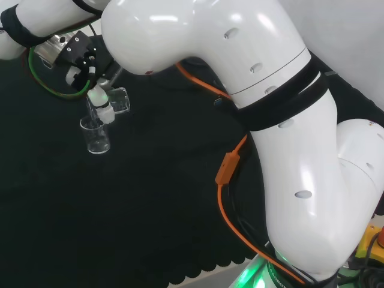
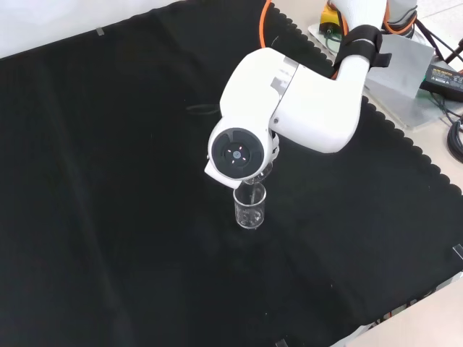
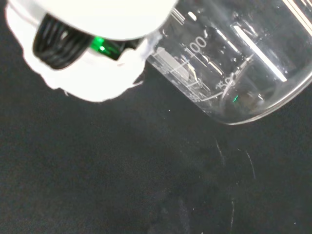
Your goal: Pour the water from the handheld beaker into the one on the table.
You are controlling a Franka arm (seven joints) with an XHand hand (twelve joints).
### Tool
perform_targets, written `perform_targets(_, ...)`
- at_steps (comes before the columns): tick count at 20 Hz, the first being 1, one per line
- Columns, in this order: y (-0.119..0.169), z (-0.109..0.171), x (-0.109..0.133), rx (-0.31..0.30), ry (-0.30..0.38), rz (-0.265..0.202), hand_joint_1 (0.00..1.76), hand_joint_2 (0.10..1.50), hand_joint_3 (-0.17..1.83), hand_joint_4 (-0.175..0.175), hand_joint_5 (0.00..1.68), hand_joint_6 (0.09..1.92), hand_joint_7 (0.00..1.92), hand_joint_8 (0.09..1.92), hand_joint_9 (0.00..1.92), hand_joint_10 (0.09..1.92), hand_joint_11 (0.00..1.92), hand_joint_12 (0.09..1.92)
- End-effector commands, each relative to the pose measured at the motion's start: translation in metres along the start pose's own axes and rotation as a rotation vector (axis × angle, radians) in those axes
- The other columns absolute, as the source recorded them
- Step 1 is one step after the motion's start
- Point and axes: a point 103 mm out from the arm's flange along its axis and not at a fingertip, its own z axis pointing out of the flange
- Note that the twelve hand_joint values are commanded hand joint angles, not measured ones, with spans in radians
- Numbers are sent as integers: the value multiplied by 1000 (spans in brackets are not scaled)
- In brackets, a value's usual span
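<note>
Pouring is under way, by my reading. In the head view the hand (image 1: pixel 90 66) sits at about ten o'clock of the frame, its fingers (image 1: pixel 103 108) wrapped round the handheld beaker (image 1: pixel 117 101), which is tipped well over toward horizontal. The table beaker (image 1: pixel 96 135) stands upright on the black cloth (image 1: pixel 150 210), directly under the tipped one, at about seven o'clock from it. The two rims appear very near; contact cannot be confirmed.

In the front view the arm's white link (image 2: pixel 289 101) covers the hand. The table beaker (image 2: pixel 250 208) shows at six o'clock from the link's round grey cap (image 2: pixel 236 153), with the lip of the tilted vessel just above it.

In the wrist view the handheld beaker (image 3: pixel 234 63) lies on a slant beside a white part of the hand (image 3: pixel 92 73), which bears on its wall. Whether water remains inside cannot be told.

Handling assessment: clear, rigid, smooth-walled ware, likely light, slippery when wet, and breakable if knocked or dropped. The hold is best kept round the mid-wall, clear of the lip. The standing beaker looks easily toppled by a nudge from the fingers or the upper rim.
</note>
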Motion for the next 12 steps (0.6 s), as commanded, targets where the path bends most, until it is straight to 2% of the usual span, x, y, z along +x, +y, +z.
perform_targets(1,1,0,2,17,-10,-2,1304,611,802,-175,1169,883,1236,856,1525,790,1203,810)
perform_targets(12,3,1,2,52,-25,-2,1304,611,804,-175,1168,887,1235,859,1525,792,1204,811)
